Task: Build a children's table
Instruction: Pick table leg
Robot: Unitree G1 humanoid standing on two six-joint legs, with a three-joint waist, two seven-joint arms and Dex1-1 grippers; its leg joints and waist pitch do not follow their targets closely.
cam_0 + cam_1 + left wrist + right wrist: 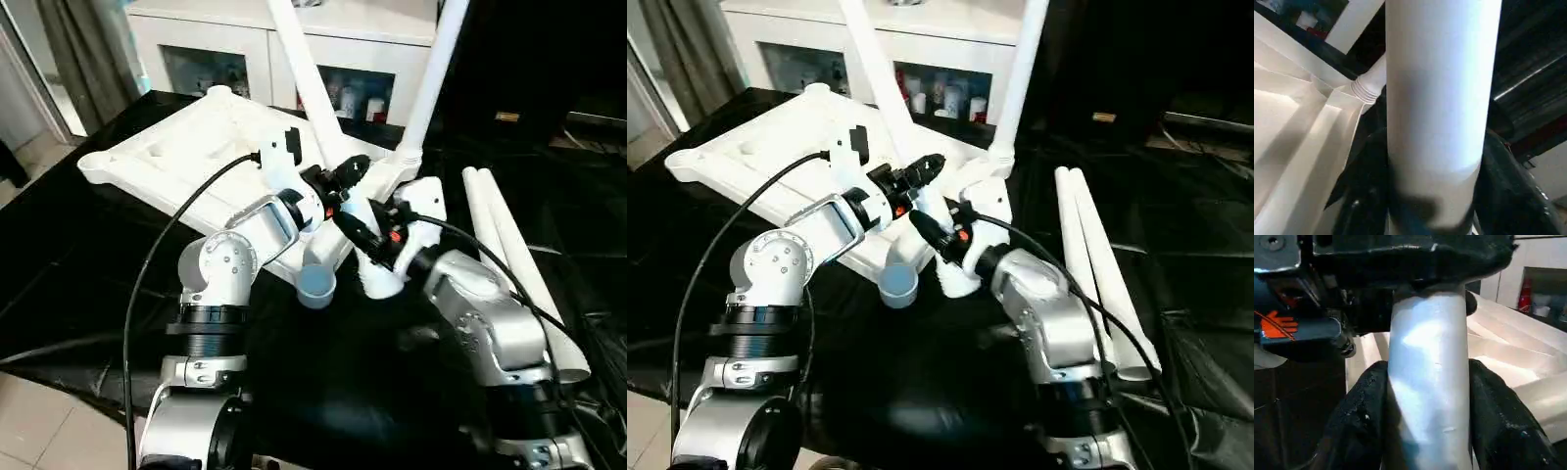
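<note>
Basically both grippers clamp the same tube leg [312, 98], left gripper [343, 176] just above right gripper [361, 227], leg axis leaning up-left from near corner socket of inverted tabletop [186, 147].

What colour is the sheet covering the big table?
Black sheet; the left eye view shows it best.

Head views look decently lit, daylight coming off the floor at my left, and the black sheet [88, 255] on the counter swallows detail. Wrist views are soft: leg [1442, 98] up close, blurry, with bluish glare and dark shadow low down.
</note>
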